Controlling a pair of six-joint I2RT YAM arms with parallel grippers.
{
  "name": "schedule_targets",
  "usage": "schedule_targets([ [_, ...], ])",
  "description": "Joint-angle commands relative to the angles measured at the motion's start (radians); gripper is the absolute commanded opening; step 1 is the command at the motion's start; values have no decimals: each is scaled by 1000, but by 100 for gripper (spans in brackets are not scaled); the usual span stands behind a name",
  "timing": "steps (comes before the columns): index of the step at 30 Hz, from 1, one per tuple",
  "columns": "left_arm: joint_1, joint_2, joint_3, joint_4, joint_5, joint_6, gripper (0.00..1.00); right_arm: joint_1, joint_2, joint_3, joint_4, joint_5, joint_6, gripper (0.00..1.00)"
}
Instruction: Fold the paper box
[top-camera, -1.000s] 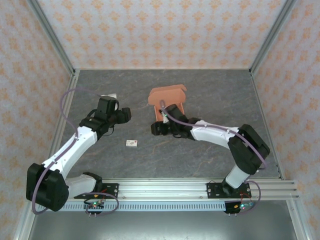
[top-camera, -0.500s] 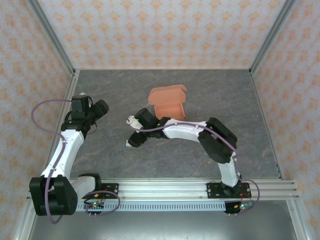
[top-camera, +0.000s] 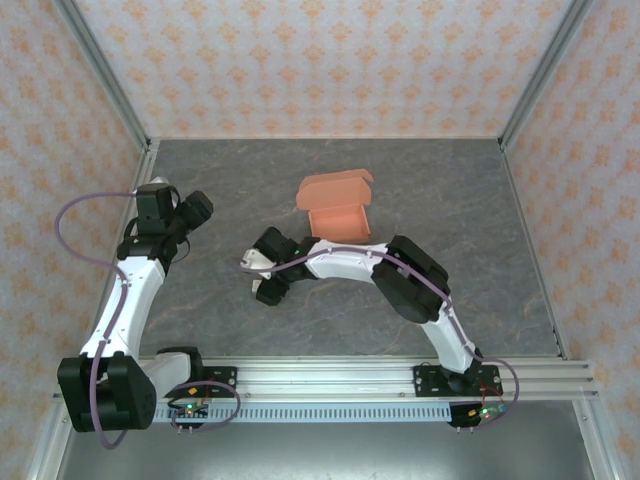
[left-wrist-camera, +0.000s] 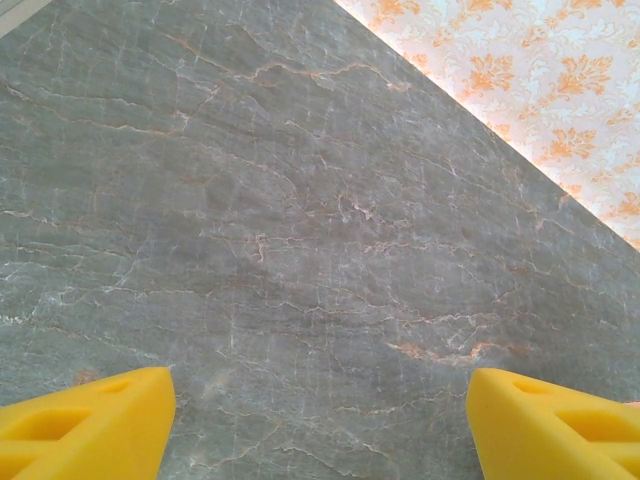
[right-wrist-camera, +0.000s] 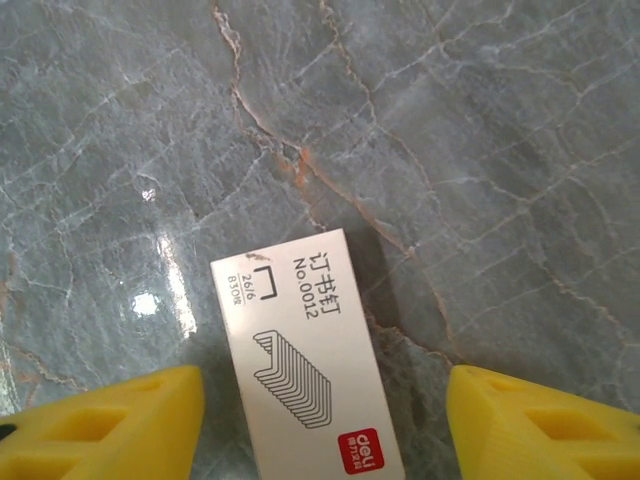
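Observation:
The paper box (top-camera: 338, 215) is a small salmon-orange shallow box with its lid flap raised, standing on the table at centre back. My right gripper (top-camera: 263, 277) is to the left of and nearer than the box, apart from it. It is open, and its yellow fingertips (right-wrist-camera: 120, 420) stand on either side of a small white staples carton (right-wrist-camera: 305, 350) with a gap on each side. My left gripper (top-camera: 197, 209) hovers near the left wall. It is open over bare table (left-wrist-camera: 320, 250), with nothing between its fingers (left-wrist-camera: 95, 425).
Patterned walls (top-camera: 60, 150) enclose the grey marble table on three sides, and one of them shows as a wall (left-wrist-camera: 560, 90) in the left wrist view. An aluminium rail (top-camera: 330, 375) with the arm bases runs along the near edge.
My right gripper left the paper box and swung left and nearer, over the white staples carton. The left arm drew back toward the left wall. The paper box stayed in place.

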Motion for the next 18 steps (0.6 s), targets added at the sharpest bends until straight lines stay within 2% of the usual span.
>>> schedule_targets([
  [1, 7, -6, 26, -4, -14, 18, 77, 7, 34, 50, -61, 9, -28, 61],
  [11, 7, -2, 21, -2, -9, 24, 77, 9, 72, 115, -133, -17, -49, 35],
  [15, 7, 0, 21, 1, -2, 24, 77, 10, 53, 108, -128, 1, -45, 28],
  [18, 7, 4, 21, 3, 7, 24, 77, 10, 9, 81, -96, 25, -32, 26],
])
